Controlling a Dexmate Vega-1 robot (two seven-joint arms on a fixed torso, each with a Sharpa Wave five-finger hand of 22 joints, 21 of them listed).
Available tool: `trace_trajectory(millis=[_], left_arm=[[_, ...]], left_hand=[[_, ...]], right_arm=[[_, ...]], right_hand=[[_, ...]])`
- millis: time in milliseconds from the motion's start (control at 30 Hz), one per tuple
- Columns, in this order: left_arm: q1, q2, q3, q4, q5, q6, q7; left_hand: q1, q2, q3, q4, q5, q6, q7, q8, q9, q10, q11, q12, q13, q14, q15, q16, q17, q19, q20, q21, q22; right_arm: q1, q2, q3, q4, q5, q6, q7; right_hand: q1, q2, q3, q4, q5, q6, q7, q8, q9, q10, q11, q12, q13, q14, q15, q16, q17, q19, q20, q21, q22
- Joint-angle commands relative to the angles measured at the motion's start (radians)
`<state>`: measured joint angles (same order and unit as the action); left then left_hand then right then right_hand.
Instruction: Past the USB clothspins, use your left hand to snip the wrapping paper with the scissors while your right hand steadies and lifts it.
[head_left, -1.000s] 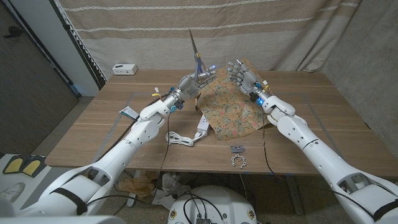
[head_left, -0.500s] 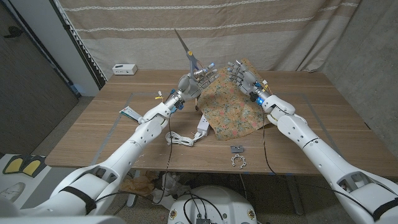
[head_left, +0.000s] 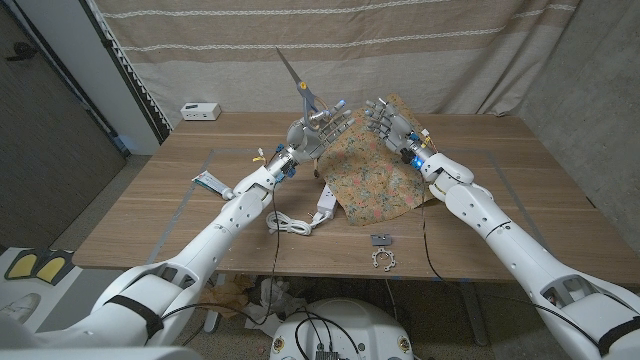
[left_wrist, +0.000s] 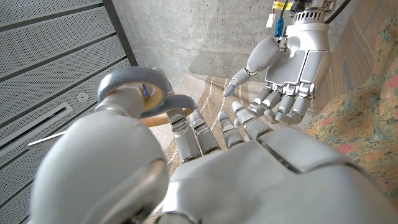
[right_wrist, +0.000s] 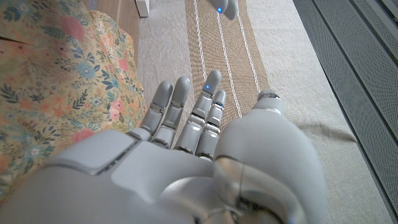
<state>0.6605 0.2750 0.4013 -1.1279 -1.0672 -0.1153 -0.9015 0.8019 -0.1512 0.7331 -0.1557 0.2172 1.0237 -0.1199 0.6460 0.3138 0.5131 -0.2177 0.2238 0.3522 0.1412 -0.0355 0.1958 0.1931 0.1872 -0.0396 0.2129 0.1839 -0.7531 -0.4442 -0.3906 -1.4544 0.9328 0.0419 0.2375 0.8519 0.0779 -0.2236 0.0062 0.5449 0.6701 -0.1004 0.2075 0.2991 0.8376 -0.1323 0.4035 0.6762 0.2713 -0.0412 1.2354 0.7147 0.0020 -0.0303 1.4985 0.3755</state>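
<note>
The floral wrapping paper (head_left: 378, 178) lies on the desk (head_left: 520, 200), its far edge raised at the right hand (head_left: 388, 122), whose fingers spread open beside it. No cut shows yet. The left hand (head_left: 312, 130) grips the scissors (head_left: 300, 88), blades pointing up, just beside the paper, with the snip left to do

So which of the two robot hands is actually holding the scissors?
The left robot hand grips the scissors, blades pointing up. The right robot hand is raised at the floral wrapping paper instead.
</note>
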Motion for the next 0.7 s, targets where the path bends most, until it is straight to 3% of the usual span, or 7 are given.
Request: trace_trajectory(millis=[33, 100, 467, 700], left_arm=[[0.008, -0.008, -0.010, 0.009, 0.013, -0.019, -0.010], [0.008, -0.009, -0.010, 0.010, 0.015, -0.023, -0.011], [0.002, -0.015, -0.011, 0.020, 0.018, -0.033, -0.032], [-0.008, -0.022, -0.011, 0.037, 0.019, -0.041, -0.053]], left_hand=[[0.017, -0.007, -0.001, -0.006, 0.000, 0.047, -0.053, 0.022, -0.014, 0.002, 0.000, -0.002, 0.002, 0.002, -0.151, 0.001, 0.001, -0.002, -0.012, -0.004, 0.002], [0.032, -0.007, 0.000, -0.009, 0.004, 0.008, -0.065, -0.007, -0.035, 0.003, 0.000, -0.001, 0.001, 0.003, -0.150, 0.003, 0.002, -0.001, -0.011, -0.003, 0.002], [0.039, -0.011, -0.014, -0.006, 0.007, -0.050, -0.086, -0.044, -0.057, -0.005, 0.001, -0.004, 0.000, 0.004, -0.149, 0.004, 0.002, 0.002, -0.009, -0.002, 0.002], [0.035, -0.016, -0.031, -0.001, 0.009, -0.074, -0.085, -0.065, -0.072, -0.006, 0.001, -0.004, 0.000, 0.004, -0.148, 0.004, 0.002, 0.003, -0.009, -0.002, 0.002]], right_arm=[[0.004, 0.005, -0.003, 0.006, 0.001, -0.003, 0.006], [0.005, 0.005, -0.004, 0.008, -0.001, -0.001, 0.008], [0.003, 0.007, -0.003, 0.003, -0.002, -0.001, 0.002], [0.005, 0.006, -0.004, 0.003, -0.002, -0.002, 0.004]], right_hand=[[0.016, 0.005, 0.001, -0.008, 0.004, 0.009, -0.005, 0.002, 0.001, 0.000, -0.010, 0.008, 0.000, 0.004, -0.169, 0.005, 0.000, 0.008, -0.092, 0.009, -0.002], [0.021, 0.007, 0.003, -0.012, 0.004, 0.011, -0.008, 0.002, 0.001, 0.001, -0.011, 0.009, -0.002, 0.004, -0.170, 0.006, -0.001, 0.009, -0.093, 0.010, -0.004], [0.044, 0.015, 0.011, -0.026, 0.006, 0.018, -0.011, 0.004, 0.001, 0.004, -0.017, 0.013, -0.008, 0.006, -0.170, 0.009, -0.006, 0.012, -0.099, 0.013, -0.010], [0.060, 0.020, 0.016, -0.036, 0.007, 0.026, -0.016, 0.005, 0.001, 0.012, -0.021, 0.020, -0.010, 0.008, -0.171, 0.012, -0.010, 0.015, -0.102, 0.016, -0.015]])
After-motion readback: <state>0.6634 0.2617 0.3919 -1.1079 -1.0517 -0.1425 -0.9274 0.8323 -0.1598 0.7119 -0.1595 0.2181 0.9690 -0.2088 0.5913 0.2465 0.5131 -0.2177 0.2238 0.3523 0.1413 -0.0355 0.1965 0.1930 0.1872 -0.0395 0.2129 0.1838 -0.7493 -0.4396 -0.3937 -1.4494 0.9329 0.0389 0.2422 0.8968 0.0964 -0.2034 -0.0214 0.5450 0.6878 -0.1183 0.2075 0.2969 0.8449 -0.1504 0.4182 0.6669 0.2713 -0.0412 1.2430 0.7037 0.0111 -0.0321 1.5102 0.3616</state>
